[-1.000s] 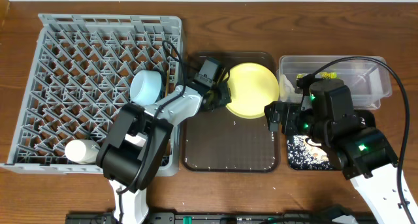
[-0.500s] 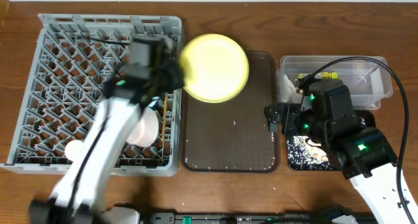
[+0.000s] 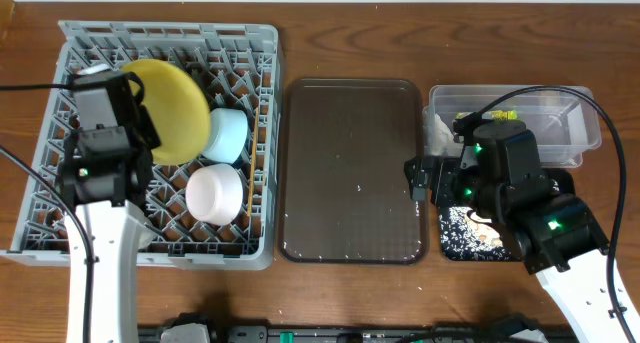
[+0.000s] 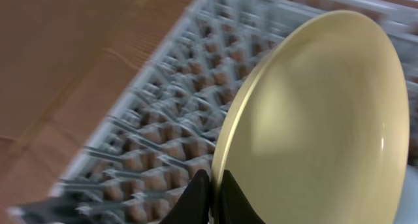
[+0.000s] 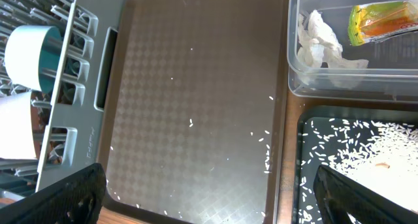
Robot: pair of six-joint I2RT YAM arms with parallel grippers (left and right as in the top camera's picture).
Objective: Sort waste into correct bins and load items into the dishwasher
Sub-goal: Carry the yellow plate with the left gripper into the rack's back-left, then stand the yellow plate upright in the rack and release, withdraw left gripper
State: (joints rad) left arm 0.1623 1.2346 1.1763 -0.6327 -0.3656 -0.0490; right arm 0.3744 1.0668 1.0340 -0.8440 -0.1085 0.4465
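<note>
Loading step: left claw [image 4: 210, 191] pinches the yellow plate [image 3: 172, 108] by its rim, tilted on edge over the dish rack's [image 3: 100, 43] middle pegs beside the blue bowl [image 3: 228, 133]; next, seat it between pegs and release; right claw [image 5: 219, 201] open, idle.

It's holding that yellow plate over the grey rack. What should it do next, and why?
Probably lower the plate down into the rack. The left gripper pinches its rim, and it stands tilted on edge over the rack beside the blue bowl, apparently not yet seated.
</note>
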